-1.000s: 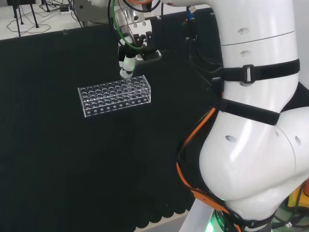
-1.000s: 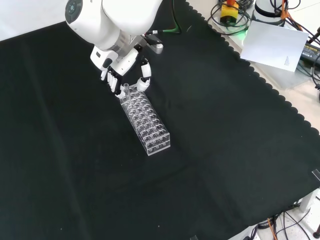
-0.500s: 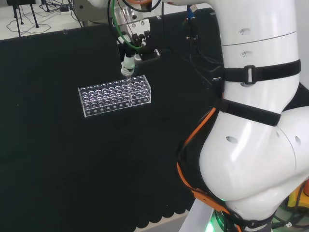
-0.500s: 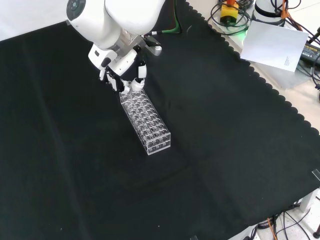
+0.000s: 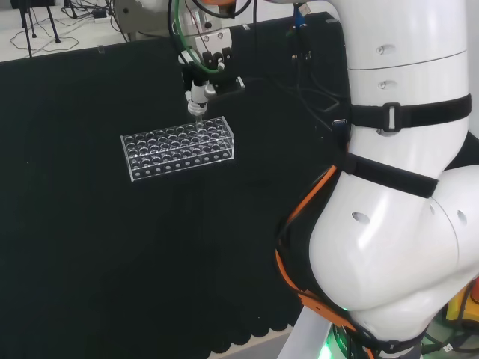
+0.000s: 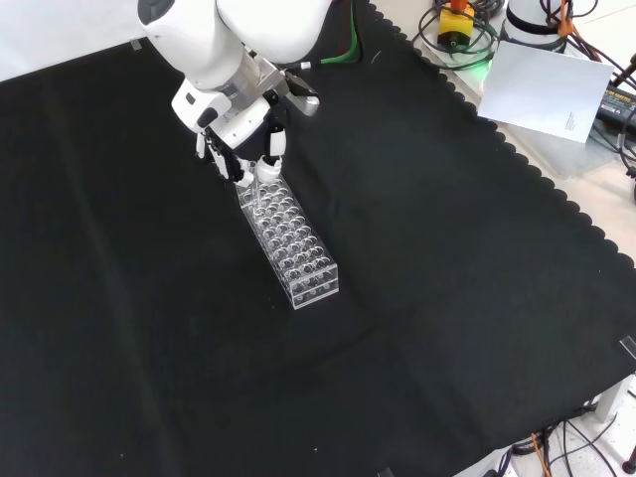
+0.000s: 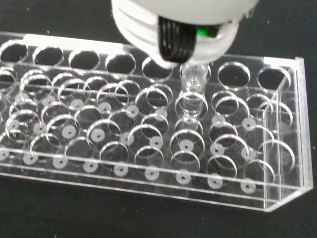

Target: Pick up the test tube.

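Observation:
A clear test tube (image 7: 193,82) stands in a hole near one end of the clear plastic rack (image 7: 277,198), its top hidden under the hand (image 7: 173,22). In the front view the black and white hand (image 6: 266,149) hangs over the rack's far end (image 6: 260,199) with fingers curled together on the tube's top. In the head view the hand (image 5: 197,93) sits just above the rack's (image 5: 179,146) far right corner, and the tube reaches down from the fingertips into the rack. The tube's lower part is still inside the rack.
The rack's other holes look empty. The arm's big white links (image 5: 397,187) stand at the head view's right. White paper (image 6: 547,84) and cables lie beyond the cloth's scalloped edge at the front view's top right.
The fingers, spread around the tube's top a second ago, have closed on it. The hand has since risen a little with the tube.

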You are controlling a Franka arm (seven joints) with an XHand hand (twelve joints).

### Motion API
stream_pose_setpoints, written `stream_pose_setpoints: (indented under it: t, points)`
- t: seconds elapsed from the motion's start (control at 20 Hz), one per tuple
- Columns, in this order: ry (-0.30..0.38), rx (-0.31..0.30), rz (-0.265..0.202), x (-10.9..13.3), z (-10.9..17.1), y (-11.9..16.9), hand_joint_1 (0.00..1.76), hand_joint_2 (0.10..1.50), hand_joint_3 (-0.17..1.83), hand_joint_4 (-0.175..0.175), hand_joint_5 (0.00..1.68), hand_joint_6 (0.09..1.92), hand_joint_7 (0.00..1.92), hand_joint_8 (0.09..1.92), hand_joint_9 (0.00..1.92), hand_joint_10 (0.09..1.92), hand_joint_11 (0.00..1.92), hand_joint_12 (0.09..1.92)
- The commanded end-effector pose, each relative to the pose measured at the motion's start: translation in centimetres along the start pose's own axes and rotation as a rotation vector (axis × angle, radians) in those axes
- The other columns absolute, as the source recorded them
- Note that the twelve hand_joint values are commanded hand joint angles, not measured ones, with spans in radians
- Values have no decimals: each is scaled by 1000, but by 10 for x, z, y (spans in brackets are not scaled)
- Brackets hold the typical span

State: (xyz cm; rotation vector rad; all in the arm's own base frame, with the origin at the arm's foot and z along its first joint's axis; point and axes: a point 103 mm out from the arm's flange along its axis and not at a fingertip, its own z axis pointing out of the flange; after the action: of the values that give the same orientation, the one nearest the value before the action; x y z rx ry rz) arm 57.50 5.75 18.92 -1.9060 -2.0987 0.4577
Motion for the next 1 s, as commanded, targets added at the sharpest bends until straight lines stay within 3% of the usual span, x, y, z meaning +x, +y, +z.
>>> stream_pose_setpoints:
  t: [0.05, 1.0]
  points:
    - [3, -2, -8, 3, -4, 6, 1429, 631, 643, -175, 1282, 601, 1373, 769, 1353, 298, 820, 1208]
    - [36, -30, 10, -8, -34, 2, 1433, 593, 695, -175, 1309, 575, 1395, 749, 1396, 240, 824, 1206]
